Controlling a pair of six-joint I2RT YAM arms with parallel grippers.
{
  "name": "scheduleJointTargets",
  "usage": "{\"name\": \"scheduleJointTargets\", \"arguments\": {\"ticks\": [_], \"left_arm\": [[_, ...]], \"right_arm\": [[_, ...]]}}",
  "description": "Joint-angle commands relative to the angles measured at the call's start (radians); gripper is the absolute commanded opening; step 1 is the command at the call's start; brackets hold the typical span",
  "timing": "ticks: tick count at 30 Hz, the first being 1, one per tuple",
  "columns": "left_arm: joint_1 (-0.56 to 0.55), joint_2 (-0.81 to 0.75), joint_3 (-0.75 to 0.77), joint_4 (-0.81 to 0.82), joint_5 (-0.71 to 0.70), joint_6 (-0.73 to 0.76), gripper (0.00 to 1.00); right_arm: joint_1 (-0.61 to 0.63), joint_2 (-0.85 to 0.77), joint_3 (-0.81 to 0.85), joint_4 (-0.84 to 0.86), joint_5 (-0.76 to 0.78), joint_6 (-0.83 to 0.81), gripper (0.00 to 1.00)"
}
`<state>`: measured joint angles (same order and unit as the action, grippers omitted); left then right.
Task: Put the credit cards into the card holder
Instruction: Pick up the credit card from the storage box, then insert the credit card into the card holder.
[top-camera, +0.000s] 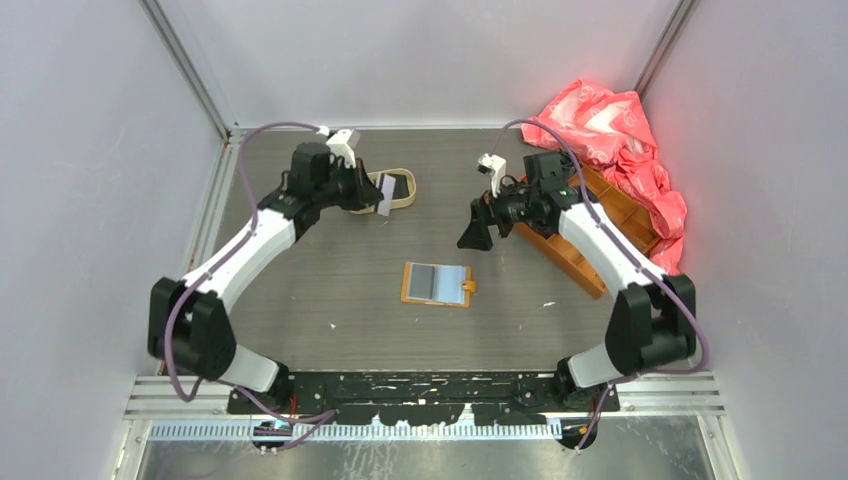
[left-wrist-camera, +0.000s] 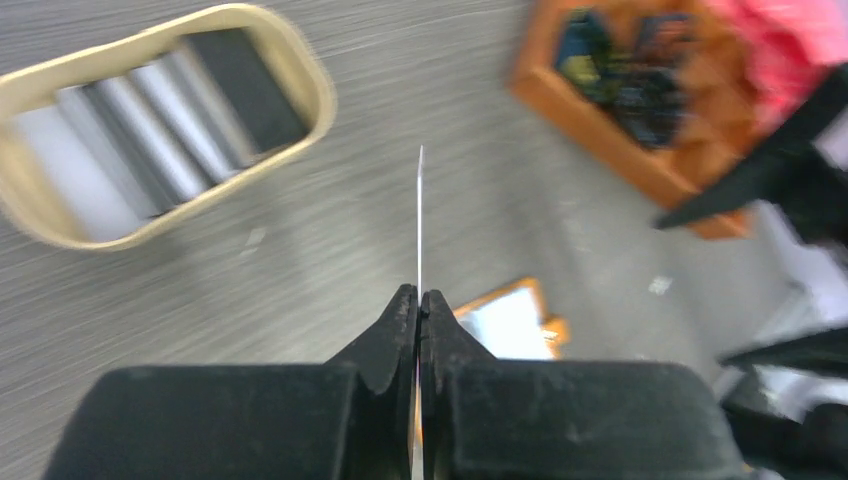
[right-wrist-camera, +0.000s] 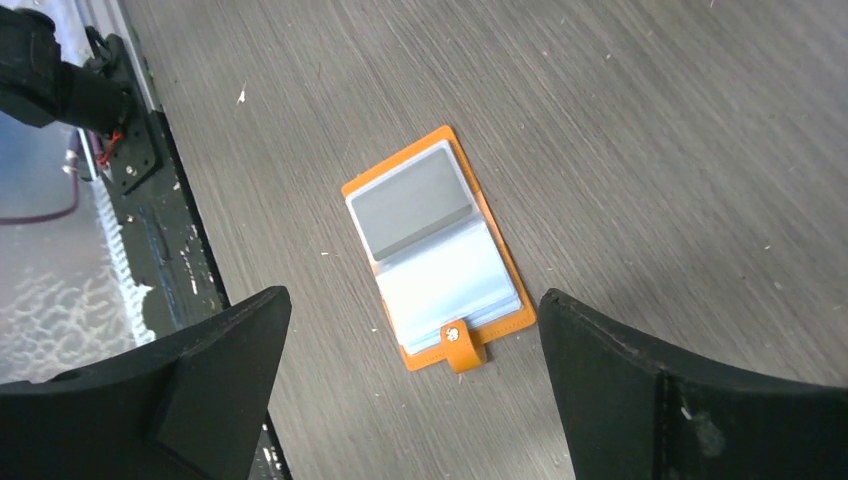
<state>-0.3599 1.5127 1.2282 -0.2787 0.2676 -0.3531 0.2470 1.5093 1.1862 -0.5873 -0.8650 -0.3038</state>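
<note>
top view, centre: holder (top-camera: 436, 284) lying open and flat on the table (top-camera: 330, 270), with its tab (top-camera: 468, 287) at the right edge. both arms are well apart from it.

right wrist view only: inside of the holder (right-wrist-camera: 435, 250). clear sleeves, a grey panel on the upper leaf and a pale one on the lower, tab (right-wrist-camera: 462, 345) at the bottom. whether any card sits in the sleeves cannot be told. right gripper (right-wrist-camera: 415, 295) hangs above it with fingers spread wide, holding nothing. in the top view this gripper (top-camera: 478, 230) shows only as a dark shape.

left wrist view only: left gripper (left-wrist-camera: 419, 300) pinched tight on one card (left-wrist-camera: 420, 220), seen edge-on as a thin white line. its face is hidden here. in the top view the card (top-camera: 384, 195) is a pale strip at the left gripper (top-camera: 375, 195), upper left of centre, beside the tray (top-camera: 413, 188).

tray (left-wrist-camera: 300, 60), upper left, blurred: more cards (left-wrist-camera: 150, 140), striped light and dark. count unclear.

box (left-wrist-camera: 620, 150), upper right, orange: dark contents, too blurred to name. in the top view it (top-camera: 575, 250) is partly hidden by the right arm and a pink bag (top-camera: 620, 140).
</note>
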Motion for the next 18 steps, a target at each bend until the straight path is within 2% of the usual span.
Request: {"name": "scheduleJointTargets", "arguments": {"ticks": [1, 3, 4, 7, 9, 10, 13, 18], "left_arm": [[0.01, -0.14, -0.25, 0.59, 0.359, -0.279, 0.0], [0.01, -0.166, -0.361, 0.81, 0.433, -0.396, 0.0], [0.009, -0.172, -0.508, 1.176, 0.48, -0.559, 0.0], [0.0, -0.152, -0.641, 1.475, 0.482, -0.672, 0.0], [-0.017, -0.124, -0.704, 1.632, 0.484, -0.721, 0.0], [-0.027, -0.104, -0.725, 1.693, 0.486, -0.743, 0.0], [-0.076, -0.074, -0.739, 1.71, 0.503, -0.747, 0.0], [-0.135, -0.057, -0.739, 1.71, 0.504, -0.722, 0.0]], "right_arm": [[-0.016, -0.154, -0.111, 0.246, -0.064, 0.045, 0.99], [-0.034, -0.166, -0.139, 0.298, -0.183, 0.094, 1.0], [-0.035, -0.172, -0.129, 0.283, -0.249, 0.147, 1.0], [-0.021, -0.196, -0.146, 0.328, -0.278, 0.25, 0.99], [0.002, -0.213, -0.176, 0.403, -0.291, 0.333, 0.95], [0.01, -0.217, -0.197, 0.458, -0.292, 0.393, 0.92], [0.033, -0.217, -0.253, 0.644, -0.296, 0.545, 0.84], [0.076, -0.18, -0.253, 0.667, -0.282, 0.584, 0.75]]}}
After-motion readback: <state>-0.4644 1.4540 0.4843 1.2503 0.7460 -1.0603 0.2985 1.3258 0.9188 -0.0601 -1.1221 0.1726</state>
